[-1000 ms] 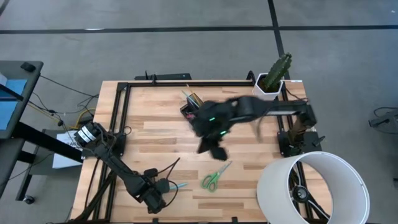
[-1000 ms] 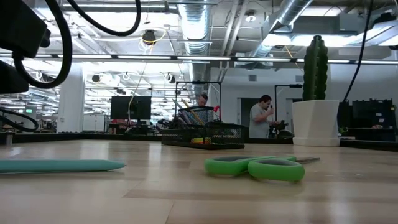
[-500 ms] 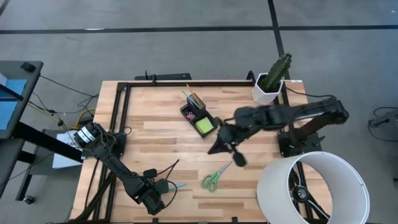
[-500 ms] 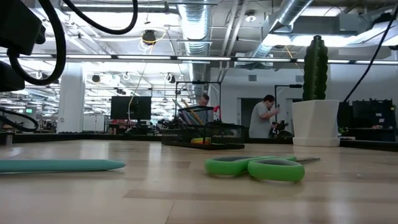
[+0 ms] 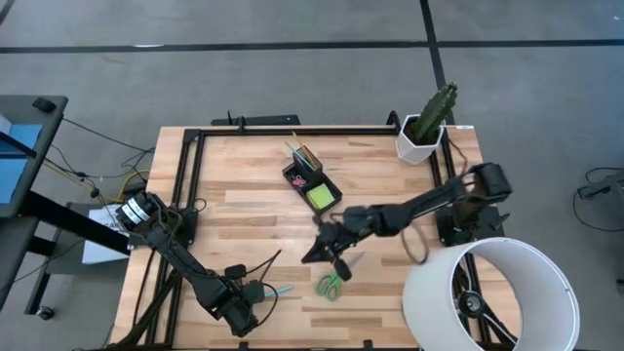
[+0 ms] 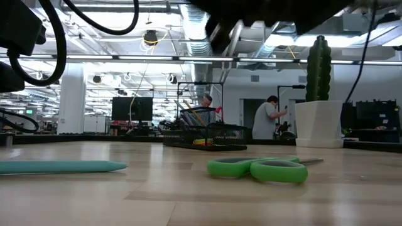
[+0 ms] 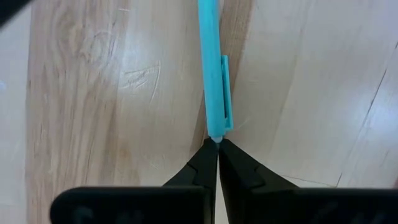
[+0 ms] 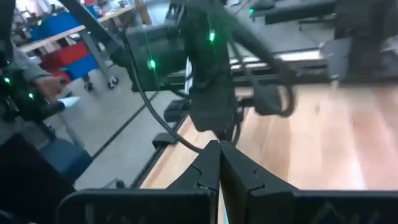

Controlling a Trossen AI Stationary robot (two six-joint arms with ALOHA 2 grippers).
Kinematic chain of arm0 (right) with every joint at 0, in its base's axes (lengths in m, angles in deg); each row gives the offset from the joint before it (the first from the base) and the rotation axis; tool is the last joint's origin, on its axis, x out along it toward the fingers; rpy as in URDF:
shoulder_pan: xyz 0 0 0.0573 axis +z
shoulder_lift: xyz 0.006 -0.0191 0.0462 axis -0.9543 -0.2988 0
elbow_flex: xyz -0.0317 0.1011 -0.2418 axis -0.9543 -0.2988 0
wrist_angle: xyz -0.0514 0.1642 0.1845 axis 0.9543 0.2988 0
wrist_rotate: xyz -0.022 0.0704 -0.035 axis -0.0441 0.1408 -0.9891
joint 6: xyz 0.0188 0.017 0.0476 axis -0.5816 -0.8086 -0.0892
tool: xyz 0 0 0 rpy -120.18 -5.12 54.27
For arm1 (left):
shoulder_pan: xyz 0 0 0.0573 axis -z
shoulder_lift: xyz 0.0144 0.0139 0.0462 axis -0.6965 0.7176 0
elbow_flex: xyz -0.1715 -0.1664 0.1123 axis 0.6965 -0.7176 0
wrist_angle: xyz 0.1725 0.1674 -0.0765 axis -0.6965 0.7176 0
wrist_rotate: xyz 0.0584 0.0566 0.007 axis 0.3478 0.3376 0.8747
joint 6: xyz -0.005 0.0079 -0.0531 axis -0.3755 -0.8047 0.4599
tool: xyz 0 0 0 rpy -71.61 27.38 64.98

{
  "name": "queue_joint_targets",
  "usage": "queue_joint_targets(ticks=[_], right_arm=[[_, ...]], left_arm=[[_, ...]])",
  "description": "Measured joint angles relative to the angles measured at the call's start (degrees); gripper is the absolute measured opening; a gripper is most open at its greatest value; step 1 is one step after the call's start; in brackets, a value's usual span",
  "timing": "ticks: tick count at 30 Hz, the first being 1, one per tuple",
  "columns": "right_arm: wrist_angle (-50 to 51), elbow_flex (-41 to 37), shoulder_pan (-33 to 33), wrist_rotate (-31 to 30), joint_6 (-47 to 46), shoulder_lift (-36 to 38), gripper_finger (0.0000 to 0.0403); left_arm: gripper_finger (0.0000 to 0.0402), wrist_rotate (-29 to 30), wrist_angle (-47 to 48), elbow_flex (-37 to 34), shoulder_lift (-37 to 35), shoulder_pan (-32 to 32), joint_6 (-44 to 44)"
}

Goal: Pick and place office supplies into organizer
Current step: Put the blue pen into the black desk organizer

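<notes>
Right gripper (image 5: 314, 255) poised above green-handled scissors (image 5: 329, 285), fingers pressed together, empty — left gripper (image 7: 217, 144) near the table's front edge, fingertips closed at teal pen (image 7: 211, 68) tip.

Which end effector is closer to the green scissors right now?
Right. The right end effector hovers just above and beside the green scissors, near mid-table. The left end effector sits farther off at the teal pen, near the table's front edge.
</notes>
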Motion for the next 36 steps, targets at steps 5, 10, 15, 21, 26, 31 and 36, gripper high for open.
queue_joint_targets(ticks=[5,10,15,21,26,31,36], right_arm=[[-7.76,5.67,-0.02,8.78,-1.77,-9.19,0.0000],[-8.36,12.58,-0.05,14.93,-3.79,-15.14,0.0000],[-7.91,16.13,0.71,20.72,-4.94,-19.01,0.0015],[-7.06,18.67,1.22,26.95,-9.58,-22.10,0.0078],[-6.45,18.78,0.99,27.62,-6.40,-22.02,0.0131],[0.49,18.87,-0.27,27.61,-4.98,-21.71,0.0147],[12.06,18.85,-0.62,24.60,-2.37,-21.95,0.0138]], left_arm=[[0.0000,0.82,0.13,0.00,0.00,-0.03,0.03],[0.0000,0.83,0.16,0.00,0.00,-0.21,1.50],[0.0000,-0.02,0.28,0.02,-0.02,-0.22,-0.50],[0.0000,-0.09,0.48,0.04,-0.02,-0.22,-0.71],[0.0000,-0.04,0.50,0.04,-0.02,-0.22,-0.66],[0.0000,0.00,0.50,0.04,-0.04,-0.22,-0.20],[0.0000,0.11,0.50,0.04,-0.04,-0.20,0.84]])
